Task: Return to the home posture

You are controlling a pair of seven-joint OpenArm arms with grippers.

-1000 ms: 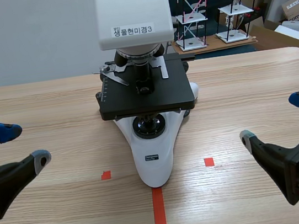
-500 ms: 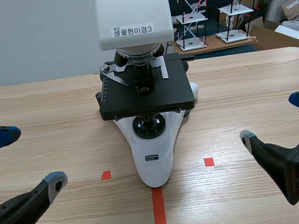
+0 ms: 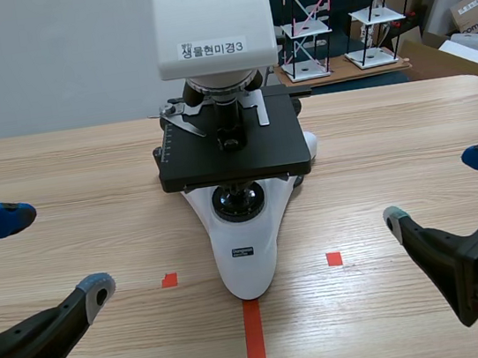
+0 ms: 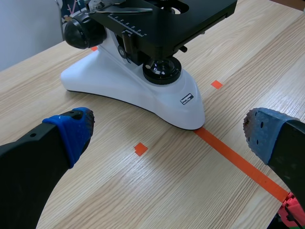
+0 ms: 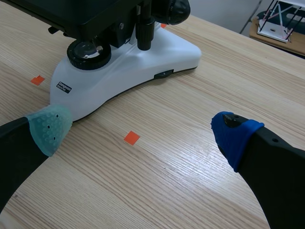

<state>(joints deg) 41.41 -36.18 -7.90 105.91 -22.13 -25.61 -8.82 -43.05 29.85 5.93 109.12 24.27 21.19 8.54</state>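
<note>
Our left claw (image 3: pixel 54 254) and right claw (image 3: pixel 441 189) gape wide and empty, well apart from the microscope (image 3: pixel 236 170) ahead between them, which we judge suits home posture.

your table (image 3: pixel 393 131) shows a pale wood grain, smooth with a low sheen. the microscope (image 3: pixel 246 262) has a glossy white plastic base, and its stage (image 3: pixel 236 157) is matt black and carries a shiny metal clip (image 3: pixel 179 121). your left gripper (image 3: pixel 54 254) and right gripper (image 3: pixel 441 188) look like matt black plastic. their pads (image 5: pixel 50 126) are dull, dotted and rubbery. the tape line (image 3: pixel 255 346) is matt.
</note>
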